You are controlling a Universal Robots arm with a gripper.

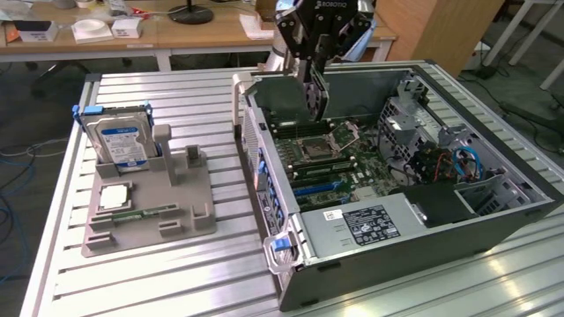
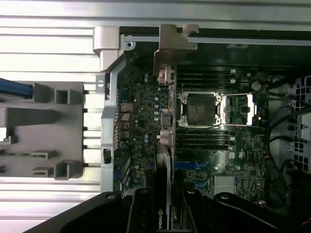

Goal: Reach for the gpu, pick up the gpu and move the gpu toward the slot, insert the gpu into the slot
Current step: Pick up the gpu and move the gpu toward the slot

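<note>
My gripper (image 1: 319,49) hangs over the open computer case (image 1: 414,247), shut on the gpu (image 1: 316,92). The dark, thin card hangs upright, edge down, above the back part of the motherboard (image 1: 344,158). In the wrist view the gpu (image 2: 164,145) shows edge-on between my dark fingers (image 2: 141,213), and its silver bracket (image 2: 171,43) points toward the case's rear wall. It sits above the board, beside the processor socket (image 2: 201,109). A blue slot (image 1: 316,189) lies on the board, nearer the case front than the card.
On the exterior view's left, a grey holder (image 1: 145,211) carries a silver hard drive (image 1: 123,142), a processor chip (image 1: 115,197) and a memory stick (image 1: 141,214). The case's drive cage and cables (image 1: 440,158) fill its right side. Everything rests on a ribbed aluminium table (image 1: 176,277).
</note>
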